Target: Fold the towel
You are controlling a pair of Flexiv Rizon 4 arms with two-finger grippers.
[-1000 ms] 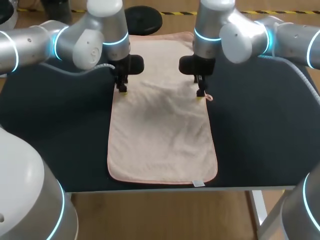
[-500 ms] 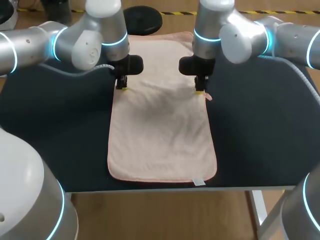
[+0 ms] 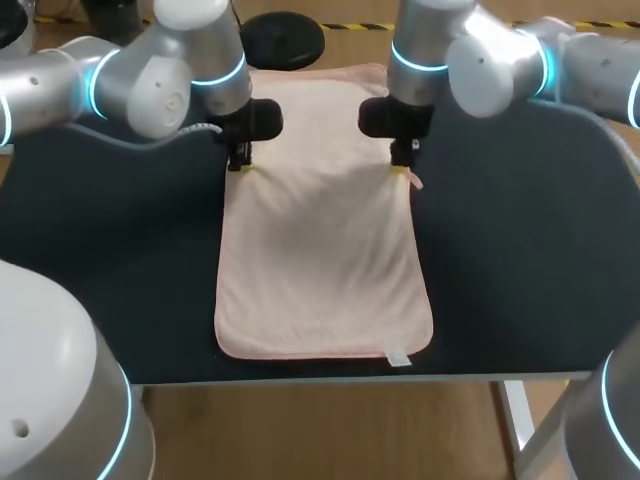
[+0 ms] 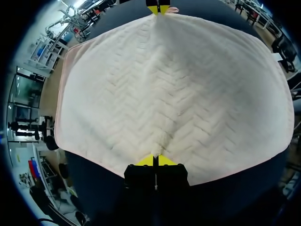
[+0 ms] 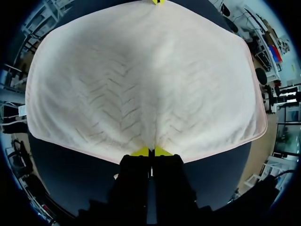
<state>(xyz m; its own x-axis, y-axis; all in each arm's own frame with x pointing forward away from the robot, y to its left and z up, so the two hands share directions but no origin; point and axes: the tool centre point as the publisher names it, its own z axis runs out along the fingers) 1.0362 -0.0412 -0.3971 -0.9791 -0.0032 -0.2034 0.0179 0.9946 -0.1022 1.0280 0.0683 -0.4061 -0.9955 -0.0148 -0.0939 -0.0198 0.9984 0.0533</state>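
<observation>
Item: towel (image 3: 325,260), pale pink, herringbone weave. It lies lengthwise down the middle of the counter (image 3: 520,250), lifted a little between the two claws. Its near short end stops just inside the counter's near edge and its far end runs toward the far edge. A small white tag (image 3: 397,358) sits at the near hem, toward the right corner.

Left claw (image 3: 240,166): at the towel's left long edge, in its far half. The yellow tips are pinched together on the hem. In the left wrist view, the cloth (image 4: 174,89) gathers into a crease at the closed tips (image 4: 155,160) and spreads ahead of them.

Right claw (image 3: 402,168): at the towel's right long edge, directly across from the left claw. It is closed narrow on the hem. In the right wrist view, the fabric (image 5: 141,75) puckers where the tips (image 5: 151,151) clamp it.

Cross-reference: each wrist view shows the opposite claw's yellow tips on the far hem, the right claw (image 4: 159,9) and the left claw (image 5: 156,1).
</observation>
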